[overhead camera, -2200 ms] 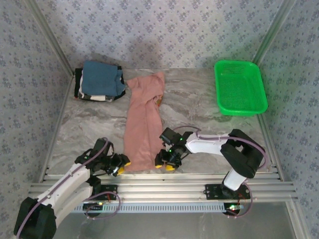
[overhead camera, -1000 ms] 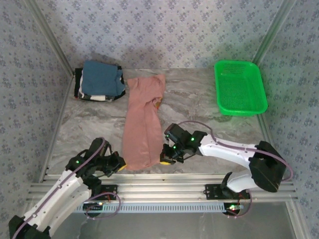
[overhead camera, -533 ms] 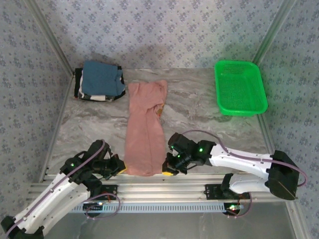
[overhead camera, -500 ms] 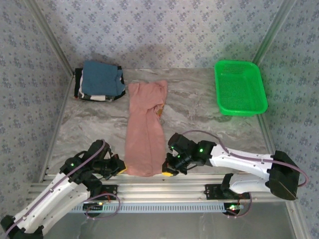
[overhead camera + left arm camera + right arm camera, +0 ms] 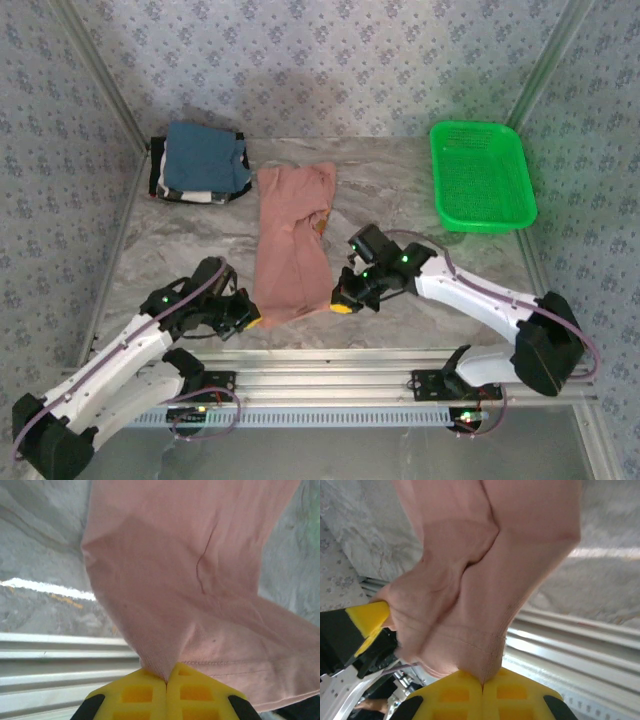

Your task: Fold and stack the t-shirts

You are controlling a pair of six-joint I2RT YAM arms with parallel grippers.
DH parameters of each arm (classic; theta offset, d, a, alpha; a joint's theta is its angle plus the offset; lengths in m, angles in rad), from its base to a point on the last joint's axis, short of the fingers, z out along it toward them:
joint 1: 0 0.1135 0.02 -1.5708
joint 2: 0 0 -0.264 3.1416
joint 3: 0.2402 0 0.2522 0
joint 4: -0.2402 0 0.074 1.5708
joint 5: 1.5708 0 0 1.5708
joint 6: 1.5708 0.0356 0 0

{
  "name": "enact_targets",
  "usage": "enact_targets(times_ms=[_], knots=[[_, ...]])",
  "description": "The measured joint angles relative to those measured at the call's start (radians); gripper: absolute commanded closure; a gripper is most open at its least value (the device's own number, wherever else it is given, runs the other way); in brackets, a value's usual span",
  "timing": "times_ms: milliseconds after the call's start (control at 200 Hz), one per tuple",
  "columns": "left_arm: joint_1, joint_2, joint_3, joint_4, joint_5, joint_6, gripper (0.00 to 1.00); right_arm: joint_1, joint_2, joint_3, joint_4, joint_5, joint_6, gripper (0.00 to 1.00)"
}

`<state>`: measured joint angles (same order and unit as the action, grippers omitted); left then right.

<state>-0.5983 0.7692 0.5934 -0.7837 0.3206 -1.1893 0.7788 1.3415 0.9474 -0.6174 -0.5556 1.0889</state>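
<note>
Salmon-pink t-shirt lies lengthwise on the marble table, left of centre. The left gripper is clamped on its near-left hem corner and the right gripper on its near-right corner. Folded stack, blue on top, sits far left, just beside the shirt's far end.

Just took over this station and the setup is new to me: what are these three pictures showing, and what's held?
Two robot arms, the left arm and the right arm, are bolted at the near edge of a grey marbled table. The wide picture looks down from above and behind them; each close-up comes from a wrist camera. On the table lie a salmon-pink cloth t-shirt, a stack of folded t-shirts with blue on top, and a green plastic mesh basket. The left gripper and right gripper are each shut on the pink shirt's near hem.
</note>
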Motion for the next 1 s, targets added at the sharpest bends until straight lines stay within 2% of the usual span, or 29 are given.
enact_targets(times_ms=[185,445,585,1004], knots=[[0.182,0.081,0.023,0.049,0.035,0.04,0.98,-0.096,0.149,0.091,-0.046,-0.031,-0.14,1.0],[0.3,0.335,0.181,0.093,0.089,0.182,0.99,-0.151,0.352,0.266,-0.089,-0.046,-0.275,1.0],[0.344,0.452,0.249,0.112,0.112,0.256,0.99,-0.177,0.431,0.356,-0.114,-0.049,-0.326,1.0],[0.4,0.746,0.472,0.148,0.138,0.405,1.0,-0.259,0.599,0.515,-0.18,-0.051,-0.411,1.0]])
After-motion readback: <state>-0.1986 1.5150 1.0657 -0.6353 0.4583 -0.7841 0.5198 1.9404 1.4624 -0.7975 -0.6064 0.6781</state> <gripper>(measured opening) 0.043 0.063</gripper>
